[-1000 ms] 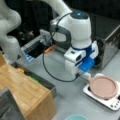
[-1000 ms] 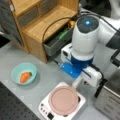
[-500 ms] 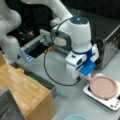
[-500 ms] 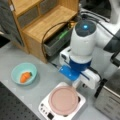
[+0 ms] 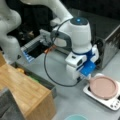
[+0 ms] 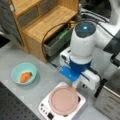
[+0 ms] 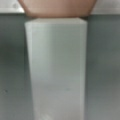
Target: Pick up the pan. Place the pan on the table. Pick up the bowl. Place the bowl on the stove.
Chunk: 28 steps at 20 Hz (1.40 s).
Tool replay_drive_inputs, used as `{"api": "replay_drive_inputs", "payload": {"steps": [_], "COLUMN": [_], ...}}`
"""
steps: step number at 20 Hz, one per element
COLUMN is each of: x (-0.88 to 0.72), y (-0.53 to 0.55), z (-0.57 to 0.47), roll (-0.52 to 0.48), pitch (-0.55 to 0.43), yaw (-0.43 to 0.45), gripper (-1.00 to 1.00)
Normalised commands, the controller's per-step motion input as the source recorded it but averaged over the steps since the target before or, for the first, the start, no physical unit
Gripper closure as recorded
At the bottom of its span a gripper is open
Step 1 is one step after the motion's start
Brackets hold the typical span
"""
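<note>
1. In a front view, your gripper [image 5: 83, 77] sits low just beside the pan [image 5: 103, 87], which rests on the stove [image 5: 110, 101].
2. In a front view, the bowl [image 6: 24, 73] lies on the table [image 6: 37, 87], well apart.
3. In the wrist view, the pan's handle [image 7: 57, 67] fills the frame; you cannot tell the fingers' spread.

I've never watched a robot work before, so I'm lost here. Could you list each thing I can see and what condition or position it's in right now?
pan: resting on the stove, its pale handle pointing toward the arm.
stove: on the table, pan on top.
bowl: upright on the table, orange item inside, untouched.
gripper: low beside the pan's handle end, holding nothing that shows.
table: carries stove and bowl.
</note>
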Motion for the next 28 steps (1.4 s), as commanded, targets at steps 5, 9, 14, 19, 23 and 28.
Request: {"api": "replay_drive_inputs", "payload": {"steps": [5, 9, 14, 19, 23, 28], "x": [0.1, 0.08, 0.07, 0.09, 0.09, 0.05], "y": [0.04, 0.04, 0.03, 0.04, 0.01, -0.02], "z": [-0.06, -0.04, -0.01, 0.03, 0.06, 0.08], "roll": [-0.008, -0.02, -0.023, -0.043, -0.062, -0.068], "pitch": [-0.016, -0.031, -0.016, -0.011, -0.005, 0.016], "yaw": [0.034, 0.035, 0.031, 0.009, 0.006, 0.01], "gripper": [-1.0, 1.0, 1.0, 1.0, 1.0, 1.0]}}
